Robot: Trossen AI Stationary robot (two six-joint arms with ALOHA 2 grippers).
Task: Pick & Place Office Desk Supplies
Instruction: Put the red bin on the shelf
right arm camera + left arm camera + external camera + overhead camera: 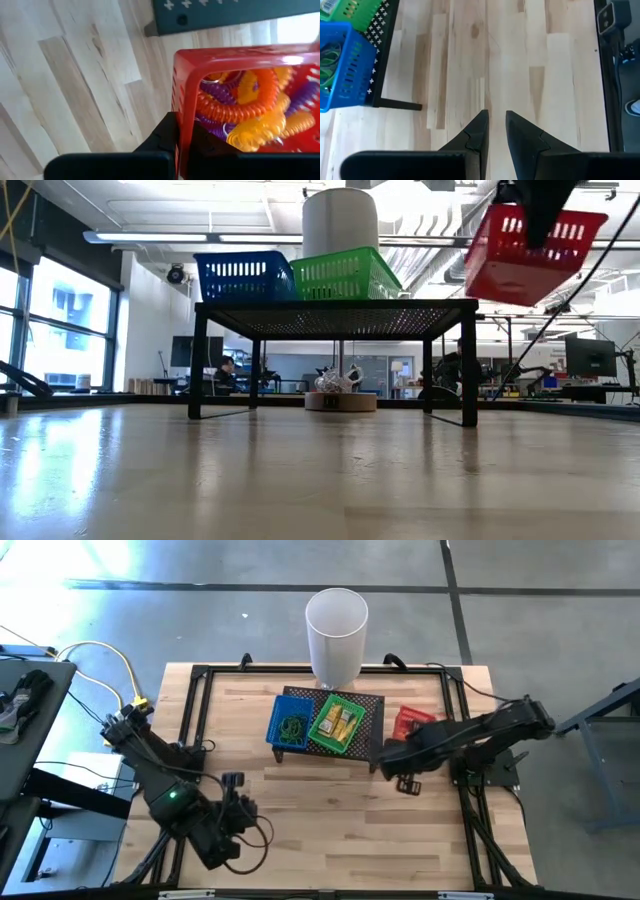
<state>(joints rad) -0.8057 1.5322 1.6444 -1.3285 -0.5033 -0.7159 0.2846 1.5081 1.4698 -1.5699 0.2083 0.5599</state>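
Spiral coil bands [250, 107] in orange, purple and yellow fill a red basket [525, 252] held tilted in the air, just right of the black mesh stand [335, 308]. The right end effector [182, 135] is clamped shut on the basket's rim. The left end effector [495, 131] hovers over bare bench [520, 60], fingers slightly parted, gripping nothing. Blue [290, 725] and green [338, 724] baskets sit on the stand.

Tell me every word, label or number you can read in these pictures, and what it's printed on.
None can be read.
The blue basket, green basket and red basket show no lettering.
The white cylinder is blank.
The yellow pieces in the green basket are too small to tell.
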